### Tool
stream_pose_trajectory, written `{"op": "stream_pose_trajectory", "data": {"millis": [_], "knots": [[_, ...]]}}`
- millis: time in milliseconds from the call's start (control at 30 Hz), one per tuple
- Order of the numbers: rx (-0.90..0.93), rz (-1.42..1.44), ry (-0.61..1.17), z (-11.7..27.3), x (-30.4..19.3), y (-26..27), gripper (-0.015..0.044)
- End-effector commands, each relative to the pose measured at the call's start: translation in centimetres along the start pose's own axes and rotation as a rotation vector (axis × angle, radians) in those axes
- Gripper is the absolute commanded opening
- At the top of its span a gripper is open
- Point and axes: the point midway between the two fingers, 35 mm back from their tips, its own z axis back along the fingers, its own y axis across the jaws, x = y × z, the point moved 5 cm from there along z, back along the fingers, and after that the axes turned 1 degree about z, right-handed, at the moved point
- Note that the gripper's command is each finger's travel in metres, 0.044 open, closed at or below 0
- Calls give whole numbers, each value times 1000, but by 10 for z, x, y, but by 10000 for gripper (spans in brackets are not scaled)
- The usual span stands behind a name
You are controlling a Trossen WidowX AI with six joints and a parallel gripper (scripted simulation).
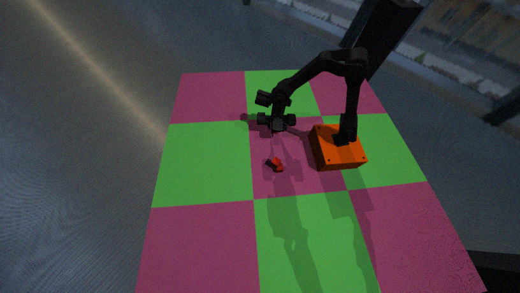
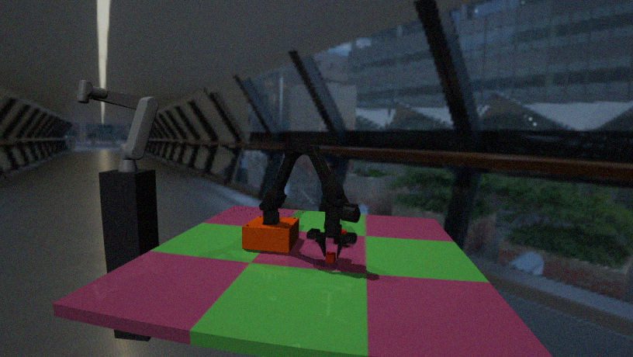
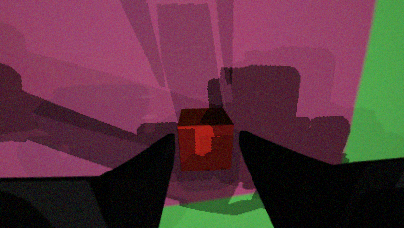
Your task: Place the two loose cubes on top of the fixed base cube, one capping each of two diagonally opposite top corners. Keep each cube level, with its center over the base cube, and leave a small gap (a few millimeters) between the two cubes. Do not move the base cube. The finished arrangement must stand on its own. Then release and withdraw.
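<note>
One loose red cube (image 2: 330,257) (image 3: 204,149) stands on the table between the fingertips of my gripper (image 2: 331,255) (image 3: 207,138). The gripper is open around it; in the wrist view narrow gaps show between the cube and both fingers. In the top view the hand hides nearly all of this cube. The other loose cube (image 1: 276,160) sits on the base cube (image 1: 279,168), offset to one side of its top. That pair lies in front of the gripper in the top view. In the exterior view the gripper mostly hides it, and only a bit of red shows.
The orange box (image 1: 342,154) (image 2: 265,238) under the arm's base stands beside the cubes, to their right in the top view. The table has pink and green squares (image 1: 204,164) (image 2: 306,301). Arm shadows fall across the cubes. Another pale arm on a dark pedestal (image 2: 128,203) stands beyond the table.
</note>
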Motion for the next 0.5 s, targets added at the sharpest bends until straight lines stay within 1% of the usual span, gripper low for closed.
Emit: {"op": "stream_pose_trajectory", "data": {"millis": [0, 33, 67, 267, 467], "knots": [[5, 1, 1, -2, 1, 2, 134], [5, 1, 1, -2, 1, 2, 107], [5, 1, 1, -2, 1, 2, 105], [-19, -28, 9, 1, 0, -2, 105], [-20, -28, 9, 18, -1, -5, 105]]}}
